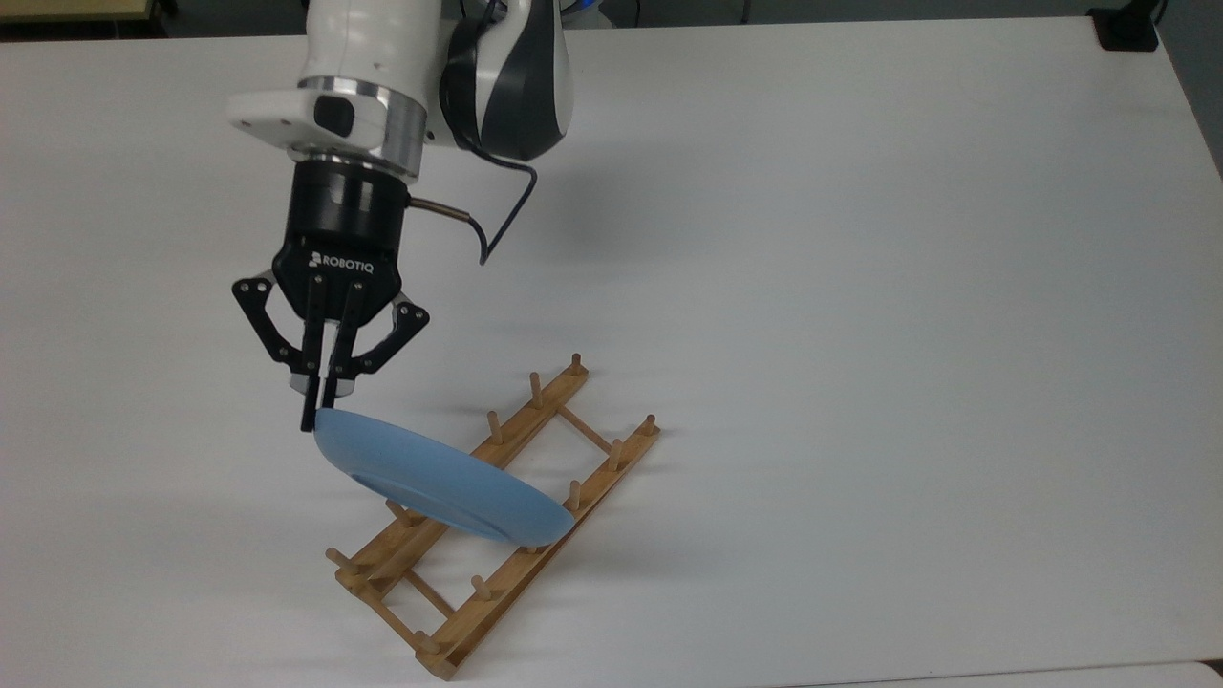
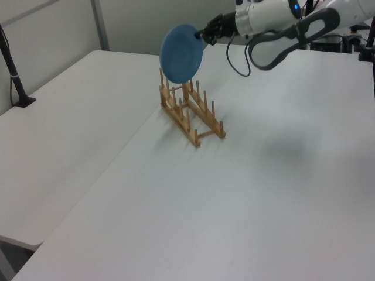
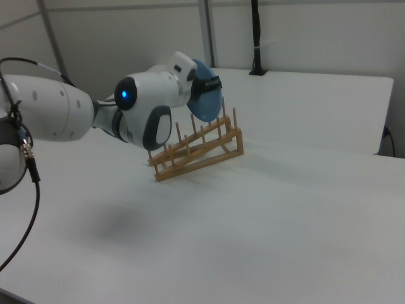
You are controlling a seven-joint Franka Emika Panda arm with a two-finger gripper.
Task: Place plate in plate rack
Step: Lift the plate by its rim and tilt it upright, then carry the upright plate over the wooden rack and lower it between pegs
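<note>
A white robot arm is carrying a light-blue plate (image 1: 439,483) toward a wooden plate rack (image 1: 497,521) on a white bench (image 1: 860,287); judging by how things lie, the plate is being brought over the rack and is not yet seated between the pegs. In the top view, the arm is reaching down from the upper left of the frame, its black gripper (image 1: 320,401) pointing toward the lower part of the picture. The fingers are pinched nearly together on the plate's rim at its upper-left edge, holding the plate on edge and tilted. The plate is hanging over the middle of the rack in the lower centre of the frame, covering some of the pegs; whether it is touching them cannot be told here. In the left view, the plate (image 2: 181,52) is standing almost upright in the upper centre of the frame, its lower edge right at the tops of the far pegs of the rack (image 2: 190,111), with the gripper (image 2: 206,36) at its right rim. In the right view, the plate (image 3: 205,101) is showing behind the arm's wrist, above the rack (image 3: 196,149). The next move probably calls for lining the plate's edge up with a gap between two peg pairs, lowering it until it rests on the rails, then letting go.
</note>
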